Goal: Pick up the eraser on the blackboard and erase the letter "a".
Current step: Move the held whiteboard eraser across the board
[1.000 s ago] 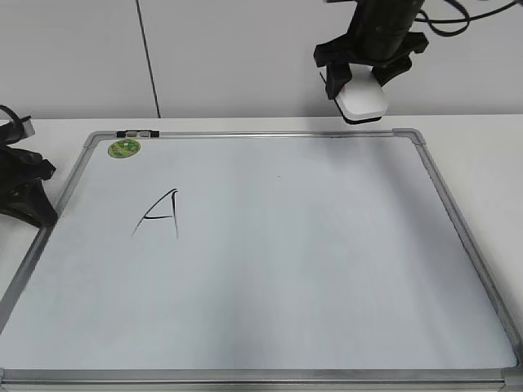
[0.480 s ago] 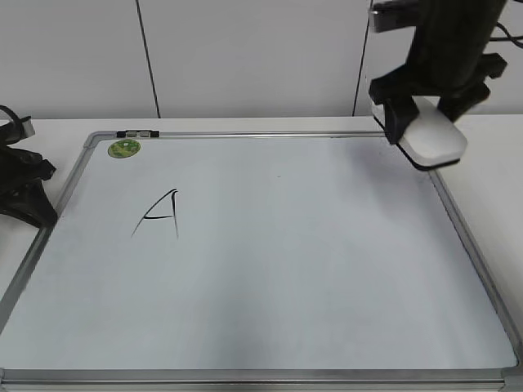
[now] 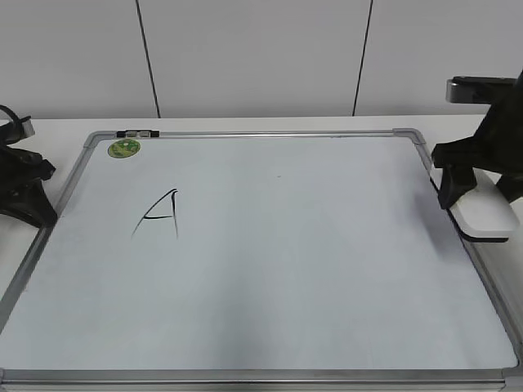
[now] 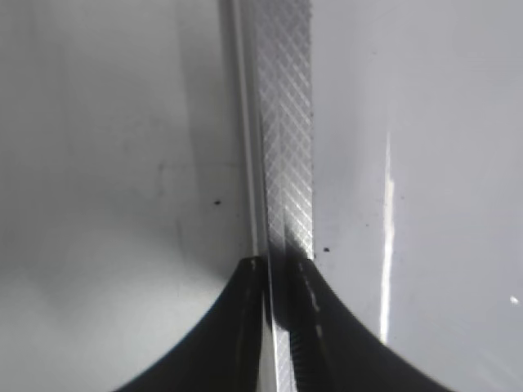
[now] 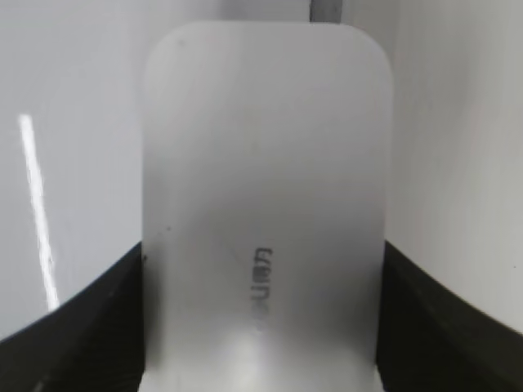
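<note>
Right wrist view | eraser (image 5: pixel 265 204) long axis w/ end effector (image 5: pixel 261 327) | clamped across width

A pale grey wall (image 3: pixel 245 57) is seen behind a white table (image 3: pixel 73 126) — flat, matte. The wall is split by two dark vertical seams, at 11 o'clock and 1 o'clock. Even, soft light is cast throughout — no hard shadows.

Exterior camera looks down at a slant across the whiteboard (image 3: pixel 270 269) from its near edge; wrist cameras sit close above the board's side edges.
</note>
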Action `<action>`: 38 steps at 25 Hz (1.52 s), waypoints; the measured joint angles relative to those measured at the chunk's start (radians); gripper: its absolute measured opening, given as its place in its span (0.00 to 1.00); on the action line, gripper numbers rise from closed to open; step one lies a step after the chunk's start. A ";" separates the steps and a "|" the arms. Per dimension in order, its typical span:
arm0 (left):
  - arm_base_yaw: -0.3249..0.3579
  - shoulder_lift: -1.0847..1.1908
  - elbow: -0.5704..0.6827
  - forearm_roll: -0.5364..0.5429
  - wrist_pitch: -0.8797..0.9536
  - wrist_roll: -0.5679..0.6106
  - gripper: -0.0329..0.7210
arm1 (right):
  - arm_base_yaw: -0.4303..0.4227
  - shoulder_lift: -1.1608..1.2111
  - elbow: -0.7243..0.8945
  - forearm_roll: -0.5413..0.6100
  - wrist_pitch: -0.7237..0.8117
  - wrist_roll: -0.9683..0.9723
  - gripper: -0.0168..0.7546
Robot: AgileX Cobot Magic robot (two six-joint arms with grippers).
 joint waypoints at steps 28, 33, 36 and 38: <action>0.000 0.000 0.000 0.000 0.002 0.000 0.13 | -0.002 0.205 -0.022 0.014 -0.192 -0.023 0.72; 0.000 0.000 0.000 0.000 0.002 0.000 0.14 | -0.002 0.207 -0.026 0.006 -0.218 -0.023 0.81; 0.000 0.000 0.000 0.000 0.002 0.000 0.16 | -0.002 0.207 -0.050 -0.008 -0.189 -0.023 0.83; 0.000 0.000 0.000 0.000 0.002 0.000 0.20 | -0.002 0.209 -0.086 -0.013 -0.142 -0.023 0.83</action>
